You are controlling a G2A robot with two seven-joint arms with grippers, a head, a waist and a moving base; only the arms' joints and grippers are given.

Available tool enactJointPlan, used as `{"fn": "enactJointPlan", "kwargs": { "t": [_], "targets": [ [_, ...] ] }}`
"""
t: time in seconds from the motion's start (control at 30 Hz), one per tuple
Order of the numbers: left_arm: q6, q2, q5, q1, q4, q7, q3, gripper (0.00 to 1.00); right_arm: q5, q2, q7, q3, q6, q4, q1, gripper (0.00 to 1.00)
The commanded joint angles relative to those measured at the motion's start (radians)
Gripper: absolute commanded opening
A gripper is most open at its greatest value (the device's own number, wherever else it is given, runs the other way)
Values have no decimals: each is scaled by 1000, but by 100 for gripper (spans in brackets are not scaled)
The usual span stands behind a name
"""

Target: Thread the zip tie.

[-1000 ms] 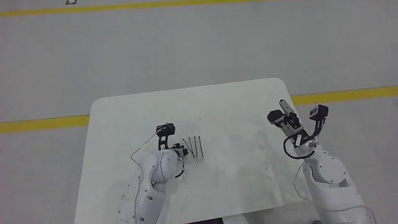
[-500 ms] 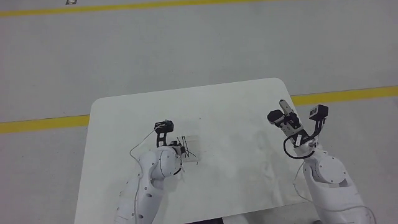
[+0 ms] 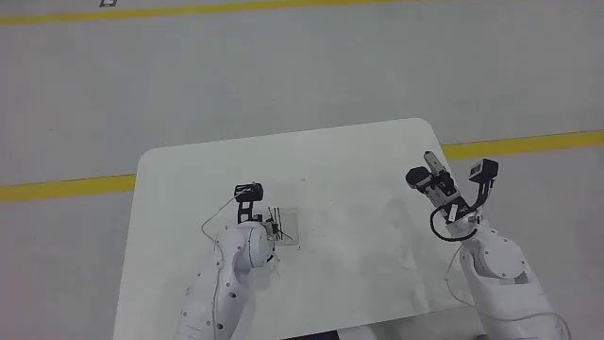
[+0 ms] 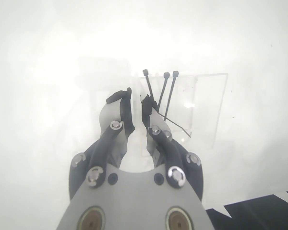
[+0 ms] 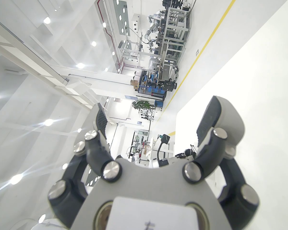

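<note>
Left gripper point(image 4: 136, 94) sits low over the table point(image 3: 359, 170), lower centre of the top frame. Its fingers are nearly closed astride a side wall of the clear tray point(image 4: 216, 111), likely pinching it. Three black ties point(image 4: 171, 92) lie in the tray just beside one finger. Their long axes run away from the gripper, heads at the far end. Left arm is nearer. Right gripper point(image 5: 156, 111) is wide open, raised at right-middle of the top frame, well apart from the tray.

Left jaws pinched close, right jaws wide
</note>
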Motion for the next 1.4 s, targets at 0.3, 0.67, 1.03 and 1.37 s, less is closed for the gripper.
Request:
{"fn": "enactJointPlan", "kwargs": {
  "t": [0.3, 0.67, 1.03, 1.37],
  "targets": [
    [0, -4, -56, 49, -115, -21, -12, 100, 0, 0, 0, 0, 0, 0, 0, 100],
    [-12, 1, -95, 57, -149, -10, -5, 100, 0, 0, 0, 0, 0, 0, 0, 100],
    [-90, 14, -125, 67, -180, 12, 20, 82, 0, 0, 0, 0, 0, 0, 0, 100],
    [-51, 26, -90, 55, -164, 16, 36, 35, 0, 0, 0, 0, 0, 0, 0, 100]
  ]
}}
